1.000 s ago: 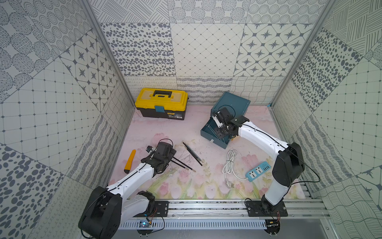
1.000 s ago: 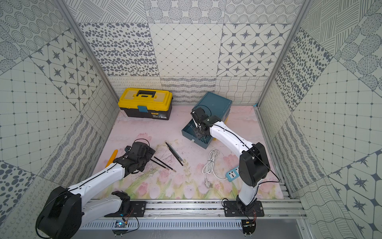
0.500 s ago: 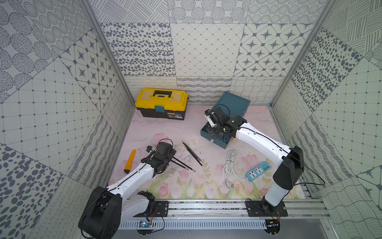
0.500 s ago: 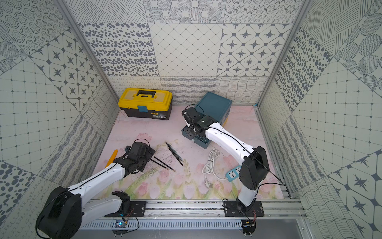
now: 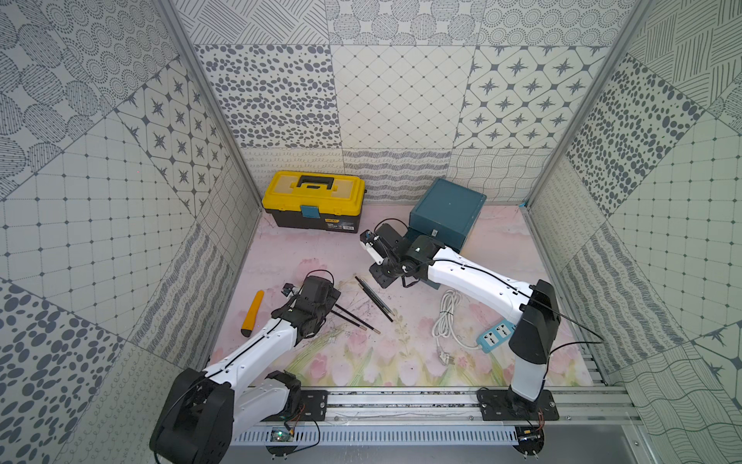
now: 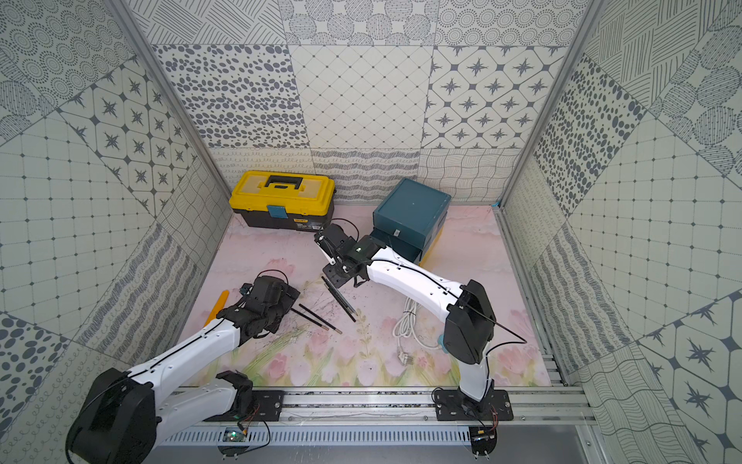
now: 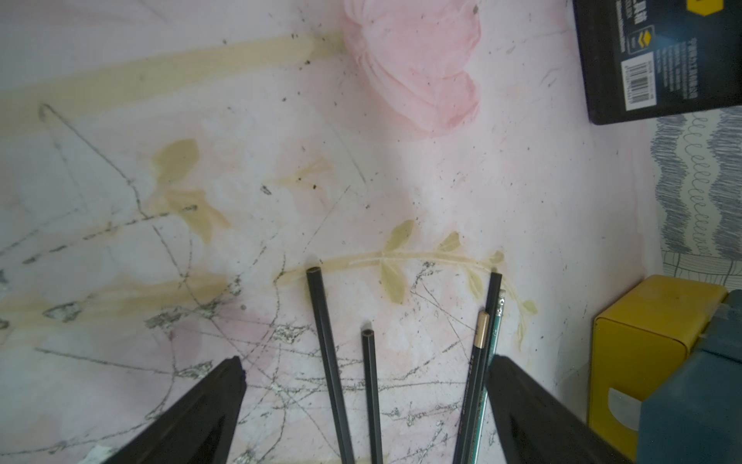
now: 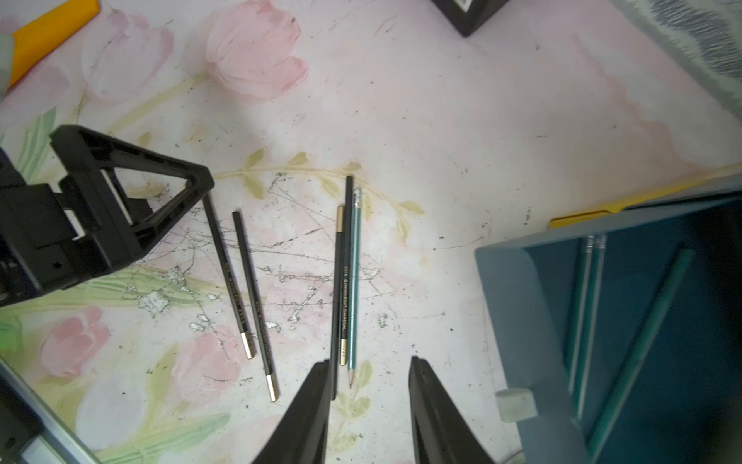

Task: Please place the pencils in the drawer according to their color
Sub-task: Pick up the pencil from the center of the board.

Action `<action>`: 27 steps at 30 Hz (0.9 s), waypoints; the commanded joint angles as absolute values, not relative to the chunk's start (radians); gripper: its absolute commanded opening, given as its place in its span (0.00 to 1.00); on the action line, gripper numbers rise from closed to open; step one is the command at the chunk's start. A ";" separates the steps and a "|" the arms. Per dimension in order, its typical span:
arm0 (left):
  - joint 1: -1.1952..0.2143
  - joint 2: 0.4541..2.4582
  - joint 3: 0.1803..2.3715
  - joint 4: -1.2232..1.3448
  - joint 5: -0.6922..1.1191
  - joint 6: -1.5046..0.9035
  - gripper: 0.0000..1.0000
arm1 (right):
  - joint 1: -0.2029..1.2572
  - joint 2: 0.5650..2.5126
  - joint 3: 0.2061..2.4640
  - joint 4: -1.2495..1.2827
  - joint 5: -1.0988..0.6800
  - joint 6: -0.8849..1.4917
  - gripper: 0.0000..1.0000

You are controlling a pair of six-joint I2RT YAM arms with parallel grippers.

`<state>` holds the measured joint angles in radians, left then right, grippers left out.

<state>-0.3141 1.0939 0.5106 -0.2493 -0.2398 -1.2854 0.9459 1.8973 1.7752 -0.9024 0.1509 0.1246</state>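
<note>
Mid-sort. Left claw (image 7: 365,363): jaws wide apart, empty, low over 2 black pencils (image 8: 230,281) on the tabletop (image 8: 441,140). Teal pencil (image 8: 353,281) touches 2 more black ones (image 8: 344,289). Right claw (image 8: 369,361) just above: jaws apart, empty. Open teal drawer (image 8: 506,281) holds 3 teal pencils (image 8: 580,321). Next, probably: pinch the teal pencil alone.

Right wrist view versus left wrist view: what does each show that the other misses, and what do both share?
Only the right wrist view shows the open teal drawer with teal pencils inside, and the loose teal pencil down to its sharpened tip. Only the left wrist view shows the toolbox's barcode label. Both show the same loose group: a pair of black pencils side by side and a tight trio, two black plus the teal one.
</note>
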 commanded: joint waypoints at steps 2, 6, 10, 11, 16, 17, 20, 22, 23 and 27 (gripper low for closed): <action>-0.269 1.042 0.482 -0.299 -0.268 -1.266 0.99 | 0.962 1.958 1.812 -0.902 0.088 0.161 0.37; -0.244 0.994 0.465 -0.320 -0.273 -1.260 0.99 | 0.967 2.018 1.811 -0.903 0.136 0.178 0.36; -0.230 0.966 0.454 -0.326 -0.275 -1.258 0.99 | 0.966 2.064 1.806 -0.902 0.174 0.198 0.34; -0.228 0.962 0.452 -0.326 -0.273 -1.258 0.99 | 0.966 2.074 1.805 -0.903 0.185 0.203 0.34; -0.225 0.970 0.452 -0.323 -0.266 -1.260 0.99 | 0.963 2.123 1.805 -0.902 0.219 0.209 0.33; -0.225 0.975 0.452 -0.321 -0.263 -1.260 0.99 | 0.960 2.131 1.804 -0.902 0.218 0.212 0.33; -0.225 0.980 0.454 -0.317 -0.258 -1.260 0.99 | 0.952 2.153 1.804 -0.897 0.208 0.218 0.33; -0.225 0.983 0.454 -0.316 -0.256 -1.260 0.99 | 0.946 2.166 1.805 -0.894 0.200 0.221 0.32; -0.224 0.984 0.454 -0.314 -0.255 -1.260 0.99 | 0.942 2.172 1.805 -0.893 0.195 0.222 0.32; -0.225 0.988 0.454 -0.307 -0.252 -1.260 0.99 | 0.936 2.196 1.803 -0.884 0.188 0.226 0.30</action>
